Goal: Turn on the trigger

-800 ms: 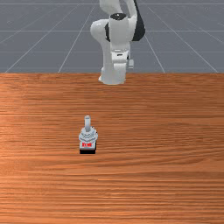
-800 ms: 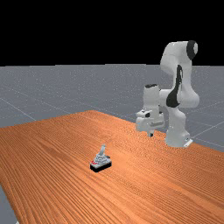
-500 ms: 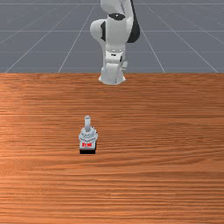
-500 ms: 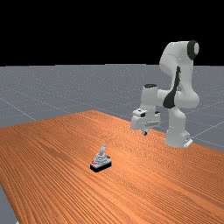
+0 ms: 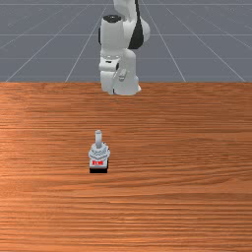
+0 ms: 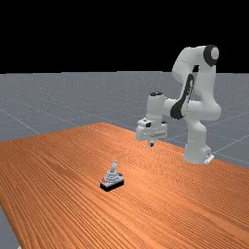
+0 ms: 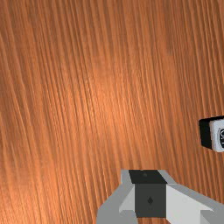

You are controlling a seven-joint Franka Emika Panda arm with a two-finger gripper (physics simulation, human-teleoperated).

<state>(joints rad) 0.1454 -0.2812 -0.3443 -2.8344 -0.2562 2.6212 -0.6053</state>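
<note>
In the far view my gripper (image 6: 151,144) hangs above the table, fingers together, up and to the right of the trigger device (image 6: 112,181). The front view has this grey device (image 5: 99,153) on its black base, red marking facing the camera and lever (image 5: 98,138) standing up. My gripper is well behind it there, toward the arm's base. The wrist view shows the shut gripper (image 7: 148,175) with nothing between its fingertips, and part of the device (image 7: 217,134) off to one side, apart from the fingers. The rest of the device is cut off there.
The orange-brown table (image 5: 172,197) lies under and around the device. Its edge by the arm's base runs behind my hand in the front view.
My hand has moved toward the front view's left and the far view's left, and has turned somewhat. The device stands where it stood.
</note>
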